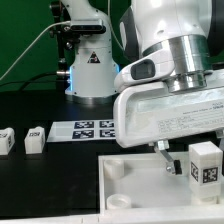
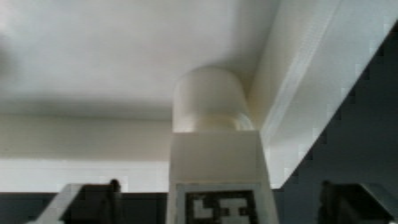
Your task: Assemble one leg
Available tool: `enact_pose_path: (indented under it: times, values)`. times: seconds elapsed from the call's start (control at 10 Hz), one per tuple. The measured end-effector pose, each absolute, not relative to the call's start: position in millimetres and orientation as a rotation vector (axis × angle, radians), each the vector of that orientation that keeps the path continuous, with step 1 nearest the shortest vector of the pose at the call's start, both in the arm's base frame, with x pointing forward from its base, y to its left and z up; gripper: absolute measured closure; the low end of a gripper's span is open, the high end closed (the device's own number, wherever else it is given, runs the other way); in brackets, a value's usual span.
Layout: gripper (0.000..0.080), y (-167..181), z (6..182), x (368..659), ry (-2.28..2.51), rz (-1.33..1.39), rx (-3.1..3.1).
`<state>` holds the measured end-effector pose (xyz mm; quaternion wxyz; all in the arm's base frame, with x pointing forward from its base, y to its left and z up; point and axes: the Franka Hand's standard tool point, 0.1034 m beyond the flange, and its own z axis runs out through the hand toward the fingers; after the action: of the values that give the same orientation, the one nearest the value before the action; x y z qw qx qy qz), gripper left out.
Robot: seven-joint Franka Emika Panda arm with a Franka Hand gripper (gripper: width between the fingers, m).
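One leg (image 1: 204, 163), a white block with a black-and-white tag, stands upright on the large white panel (image 1: 140, 178) near the exterior view's right edge. My gripper (image 1: 188, 150) hangs over it, with the fingers on either side. In the wrist view the leg (image 2: 217, 140) runs down the middle, with its tag toward the camera and its rounded far end against the panel (image 2: 107, 70). The gripper (image 2: 217, 203) is open. Its dark fingers (image 2: 89, 203) stand apart from the leg, with a gap on each side.
Two more tagged legs (image 1: 35, 138) (image 1: 5, 140) lie on the black table at the exterior view's left. The marker board (image 1: 92, 127) lies behind the panel. The robot's base (image 1: 90, 65) stands at the back with a cable.
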<state>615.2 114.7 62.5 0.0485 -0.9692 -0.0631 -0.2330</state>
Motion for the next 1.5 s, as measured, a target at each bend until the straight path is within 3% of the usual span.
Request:
enact_pose_path:
  times: [0.1, 0.2, 0.3, 0.9, 1.2, 1.5]
  values:
    - [0.023, 115, 62.5, 615, -0.192, -0.71, -2.954]
    - [0.0163, 115, 62.5, 615, -0.192, -0.71, -2.954]
    - [0.0153, 115, 62.5, 615, -0.192, -0.71, -2.954]
    - [0.015, 114, 64.0, 615, -0.192, -0.705, -2.956]
    - [0.015, 110, 99.4, 617, -0.198, -0.599, -2.974]
    - [0.015, 111, 110.7, 617, -0.217, -0.239, -3.005]
